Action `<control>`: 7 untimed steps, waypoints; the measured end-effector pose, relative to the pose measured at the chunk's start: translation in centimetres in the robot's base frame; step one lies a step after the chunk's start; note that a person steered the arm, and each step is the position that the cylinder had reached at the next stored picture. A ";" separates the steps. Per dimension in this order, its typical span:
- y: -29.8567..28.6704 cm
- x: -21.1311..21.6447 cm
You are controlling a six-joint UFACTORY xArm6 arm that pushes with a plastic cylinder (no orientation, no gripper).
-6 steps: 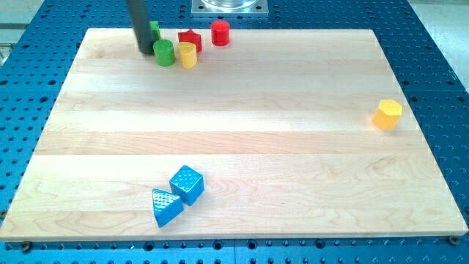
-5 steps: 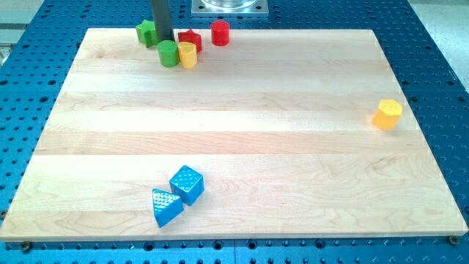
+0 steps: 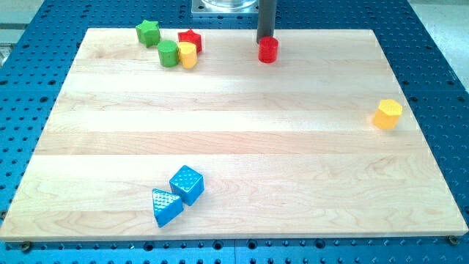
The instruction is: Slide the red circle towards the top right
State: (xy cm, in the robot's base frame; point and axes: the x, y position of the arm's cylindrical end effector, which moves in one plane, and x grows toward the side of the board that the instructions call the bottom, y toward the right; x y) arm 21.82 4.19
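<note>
The red circle (image 3: 268, 50) is a short red cylinder near the top edge of the wooden board (image 3: 242, 147), a little right of the middle. My tip (image 3: 265, 39) stands right behind it, touching its top side in the view. The rod rises straight up out of the view's top.
A green star (image 3: 148, 32), a red star (image 3: 190, 39), a green cylinder (image 3: 168, 53) and a yellow cylinder (image 3: 187, 55) cluster at the top left. A yellow hexagon (image 3: 388, 114) sits at the right edge. A blue cube (image 3: 186, 183) and blue triangle (image 3: 165, 207) lie at the bottom left.
My tip has swept from the top-left cluster to the right. The red circle has moved right and slightly down from beside the red star.
</note>
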 end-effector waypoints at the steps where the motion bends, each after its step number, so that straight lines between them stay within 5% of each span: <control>1: -7.0 -1.8; 3: -0.5 5.0; 7: 14.9 6.4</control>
State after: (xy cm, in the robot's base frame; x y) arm 28.20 19.07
